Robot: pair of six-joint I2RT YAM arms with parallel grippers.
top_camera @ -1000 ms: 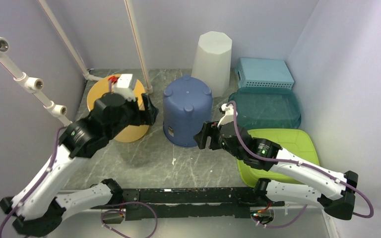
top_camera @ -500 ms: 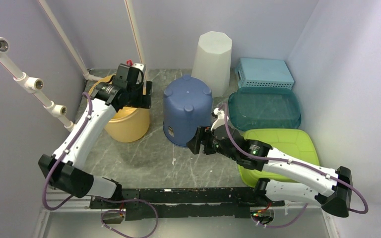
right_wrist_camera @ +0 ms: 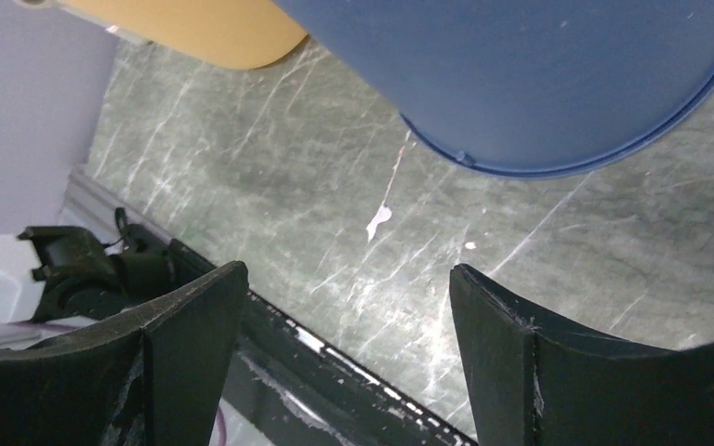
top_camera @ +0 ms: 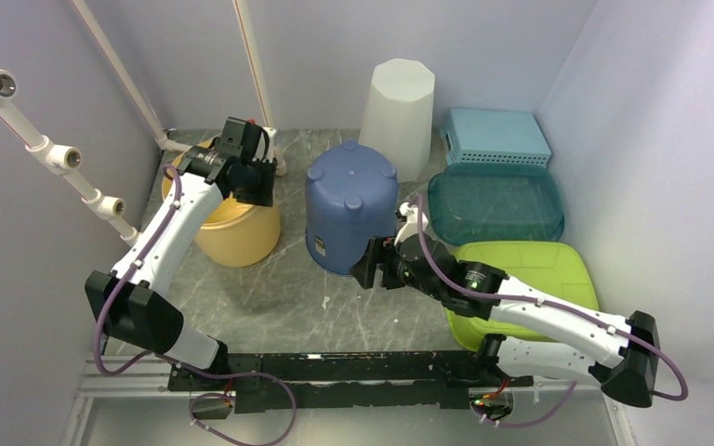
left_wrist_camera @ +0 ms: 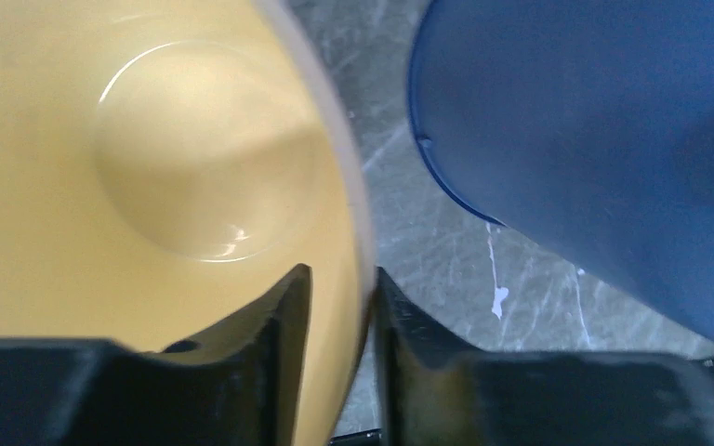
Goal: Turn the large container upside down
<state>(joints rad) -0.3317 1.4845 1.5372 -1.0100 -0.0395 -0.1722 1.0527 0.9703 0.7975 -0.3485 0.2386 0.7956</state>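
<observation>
The yellow container (top_camera: pixel 237 237) stood upright and open-mouthed on the desk (top_camera: pixel 270 297), just left of the overturned blue bucket (top_camera: pixel 349 209). The left fingers (left_wrist_camera: pixel 279 316) were clamped on its rim at the side facing the blue bucket, one inside the wall and one outside. The right fingers (right_wrist_camera: pixel 186 325) stood wide apart, holding nothing, low beside the blue bucket's near right edge.
</observation>
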